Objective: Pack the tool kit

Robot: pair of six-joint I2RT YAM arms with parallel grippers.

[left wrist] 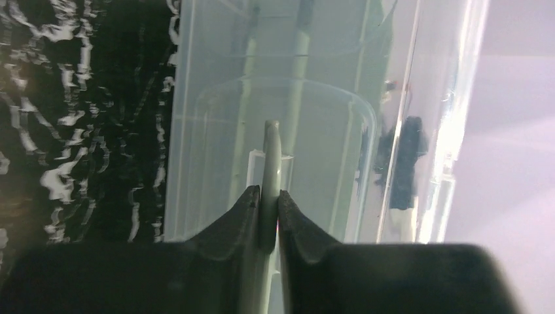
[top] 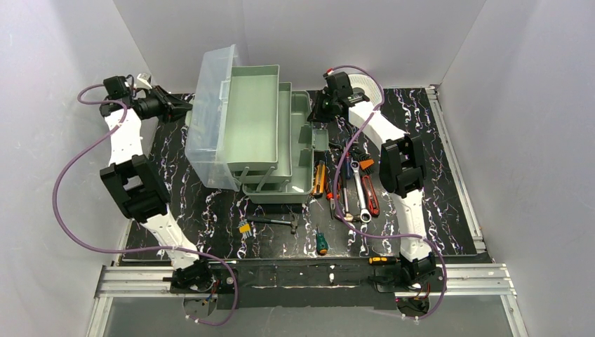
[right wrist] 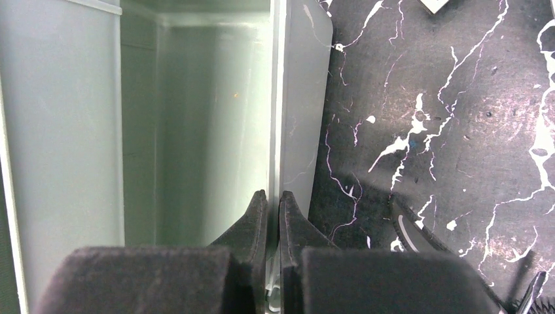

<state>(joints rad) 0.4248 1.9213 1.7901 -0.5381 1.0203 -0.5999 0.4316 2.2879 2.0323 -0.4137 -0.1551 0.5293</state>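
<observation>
- The left end effector [left wrist: 268, 196] is pinched tight on a thin pale strip that looks like the lid handle [left wrist: 271, 147]. The right end effector [right wrist: 273, 196] is pinched on the thin side wall of the base [right wrist: 280, 98]. If the two arms pull unevenly, the tool kit [top: 252, 133] may twist or skid across the surface [top: 210, 210].
- Both holds are on narrow, smooth plastic edges, so either one may slip off under load.
- The hand tools [top: 354, 189] lie loose on the surface, just right of the box and in front of it. Folding it shut now would pack nothing. The right arm's cable hangs over them and could drag them.
- The tool kit sits open near the middle of the surface, toward the back. Its clear lid [top: 210, 119] stands up on the left, and the pale green trays [top: 252, 112] are stepped out over the base. The trays look empty.
</observation>
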